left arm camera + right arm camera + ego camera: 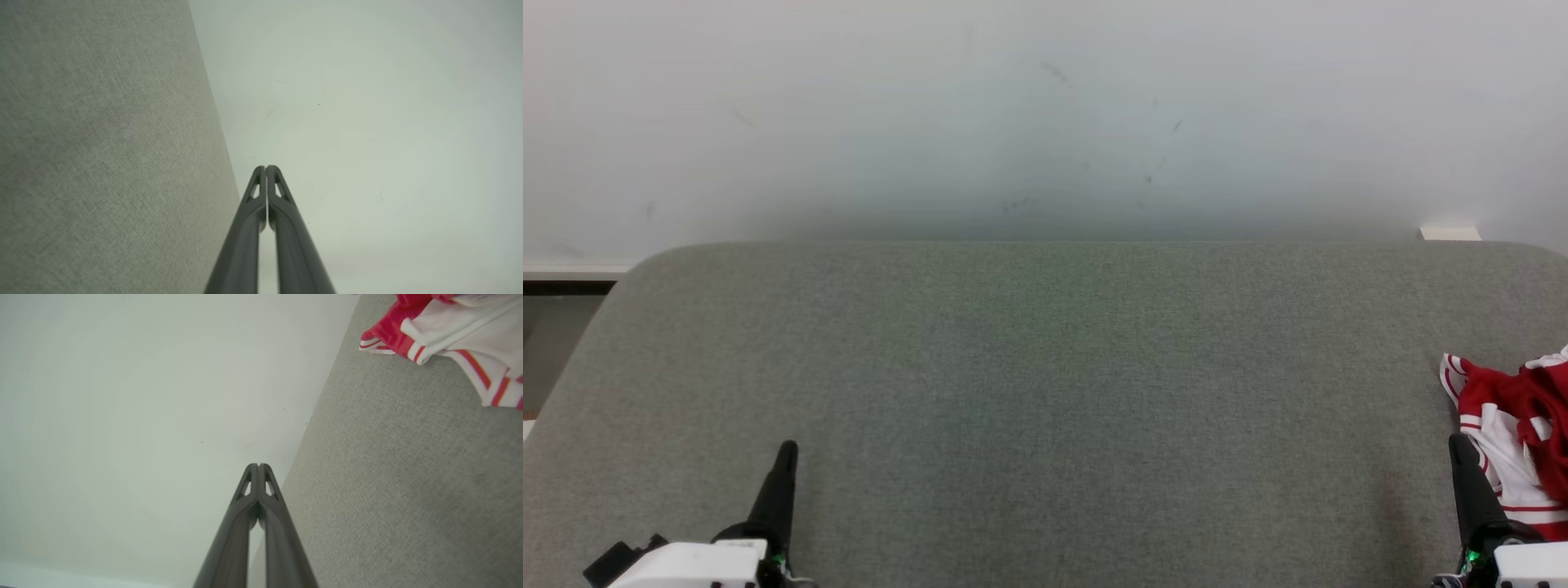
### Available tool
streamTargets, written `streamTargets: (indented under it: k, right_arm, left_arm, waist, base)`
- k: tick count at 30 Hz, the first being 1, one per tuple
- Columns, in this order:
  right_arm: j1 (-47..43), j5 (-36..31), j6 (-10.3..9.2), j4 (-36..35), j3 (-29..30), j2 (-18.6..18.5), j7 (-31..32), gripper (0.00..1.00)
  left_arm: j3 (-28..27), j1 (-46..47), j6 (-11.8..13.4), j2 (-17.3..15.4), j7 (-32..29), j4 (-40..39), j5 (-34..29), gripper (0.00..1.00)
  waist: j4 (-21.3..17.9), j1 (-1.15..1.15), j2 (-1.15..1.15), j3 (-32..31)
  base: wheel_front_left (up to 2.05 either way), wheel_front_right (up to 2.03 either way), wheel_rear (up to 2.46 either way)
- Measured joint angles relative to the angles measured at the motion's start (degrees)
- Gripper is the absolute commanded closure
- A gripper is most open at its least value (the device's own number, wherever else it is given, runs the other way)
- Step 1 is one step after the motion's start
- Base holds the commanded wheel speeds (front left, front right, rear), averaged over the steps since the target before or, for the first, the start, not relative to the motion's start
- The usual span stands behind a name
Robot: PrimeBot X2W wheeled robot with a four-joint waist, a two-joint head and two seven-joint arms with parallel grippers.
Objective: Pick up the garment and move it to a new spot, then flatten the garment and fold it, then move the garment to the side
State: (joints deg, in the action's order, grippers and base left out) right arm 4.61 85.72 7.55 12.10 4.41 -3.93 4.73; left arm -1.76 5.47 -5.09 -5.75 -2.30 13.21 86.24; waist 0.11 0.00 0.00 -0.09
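A crumpled red and white garment [1515, 437] lies bunched at the right edge of the grey felt table [1045, 392], partly cut off by the head view's border. The same garment [445, 322] fills the upper right corner of the right wrist view. My right gripper [1458, 445] is shut with nothing in it, its tip just left of the cloth and close beside it; its fingertips [258, 468] press together. My left gripper [787, 451] stands at the lower left, shut and empty, far from the garment, with both fingertips [265, 169] touching.
A pale wall [1045, 114] rises behind the table's far edge. A small white block [1450, 233] sits at the back right. At the far left a dark ledge and strip of floor [556, 327] show past the rounded corner.
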Motion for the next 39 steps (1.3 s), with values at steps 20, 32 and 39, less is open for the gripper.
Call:
streamTargets:
  k: [20, 32, 39]
  right_arm:
    - [1.54, 7.61, 0.0, 2.18, 0.04, -0.13, 0.09, 1.0]
    - [1.8, 8.11, 0.0, 2.42, 0.08, -0.14, 0.19, 1.0]
    - [1.8, 8.11, 0.0, 2.42, 0.1, -0.14, 0.25, 1.0]
  left_arm:
    - [-2.05, 0.6, -1.82, 1.0, -2.0, 0.49, 7.5, 1.0]
    - [-2.34, 0.76, -1.94, 1.12, -2.22, 0.53, 8.18, 1.0]
    - [-2.41, 0.76, -1.94, 1.15, -2.23, 0.54, 8.18, 1.0]
  waist:
    - [-0.11, 0.0, 0.0, 0.07]
    - [-0.12, 0.0, 0.0, 0.08]
    - [-0.12, 0.0, 0.0, 0.08]
  base:
    - [0.0, 0.0, 0.0]
    - [0.0, 0.0, 0.0]
    - [0.0, 0.0, 0.0]
